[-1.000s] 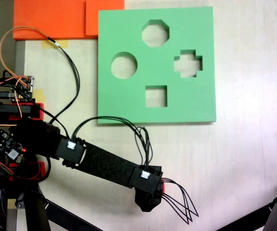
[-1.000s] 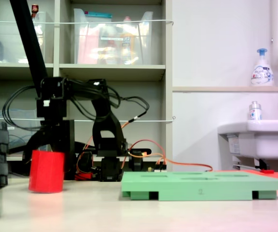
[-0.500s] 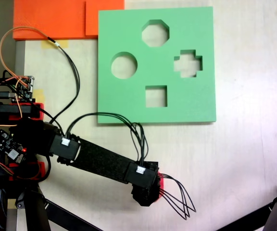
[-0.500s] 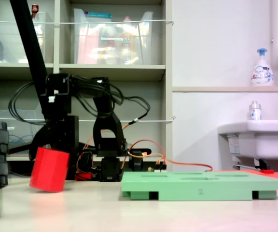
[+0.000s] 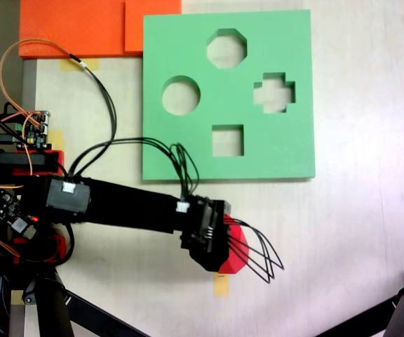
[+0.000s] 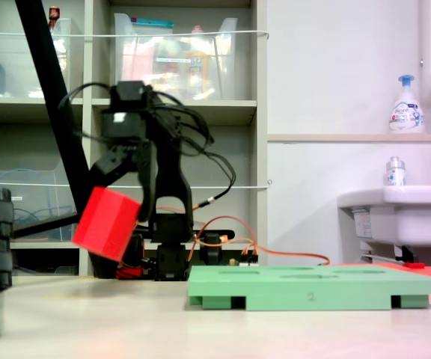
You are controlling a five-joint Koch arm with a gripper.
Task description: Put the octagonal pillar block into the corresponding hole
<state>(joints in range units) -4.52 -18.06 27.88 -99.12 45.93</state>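
Claw clenched on the red block!
Block is held tilted, clear above the table, beside the green board.

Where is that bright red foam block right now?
The bright red foam block hangs tilted in the gripper, lifted clear off the table, left of the flat green foam board in the side-on fixed view.

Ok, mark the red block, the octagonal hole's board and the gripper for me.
octagonal pillar block (image 6: pixel 108 224): a fixed view, side face, tilted, off the table.
green foam board (image 5: pixel 188 154): a fixed view, bare surface left of the square cutout.
gripper (image 6: pixel 117 196): a fixed view, at the block's top.
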